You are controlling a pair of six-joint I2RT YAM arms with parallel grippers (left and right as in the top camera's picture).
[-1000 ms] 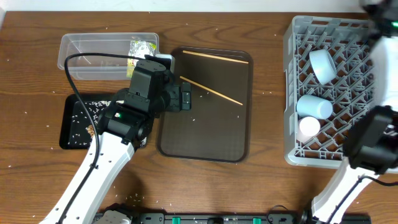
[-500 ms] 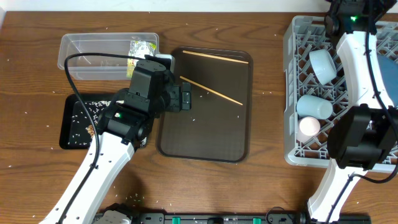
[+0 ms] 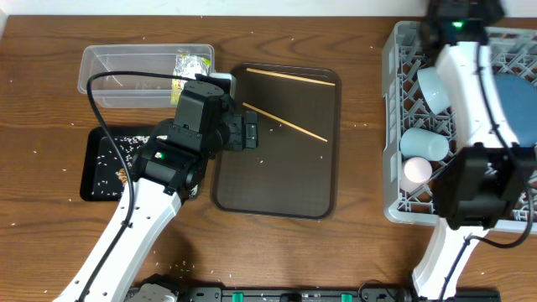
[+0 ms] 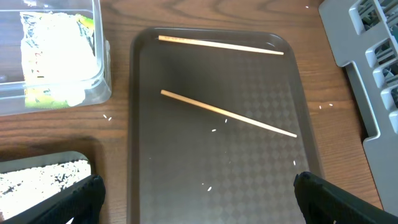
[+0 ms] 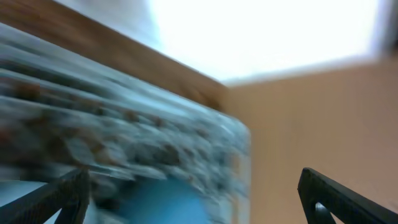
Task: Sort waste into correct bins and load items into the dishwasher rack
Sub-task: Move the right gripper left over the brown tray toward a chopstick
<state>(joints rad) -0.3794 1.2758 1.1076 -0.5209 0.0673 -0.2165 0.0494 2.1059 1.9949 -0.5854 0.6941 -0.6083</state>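
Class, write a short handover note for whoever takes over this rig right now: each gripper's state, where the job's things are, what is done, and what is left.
Left gripper: open, empty, above the brown tray.
Right gripper: fingers wide apart, over the far edge of the rack; its view is blurred.
Done: light blue cup, pinkish-white cup, small bowl and large blue bowl are in the rack; wrapper in the clear tub; rice in the black tray.
Left: two chopsticks on the brown tray go to the rack; stray grains lie on the table.
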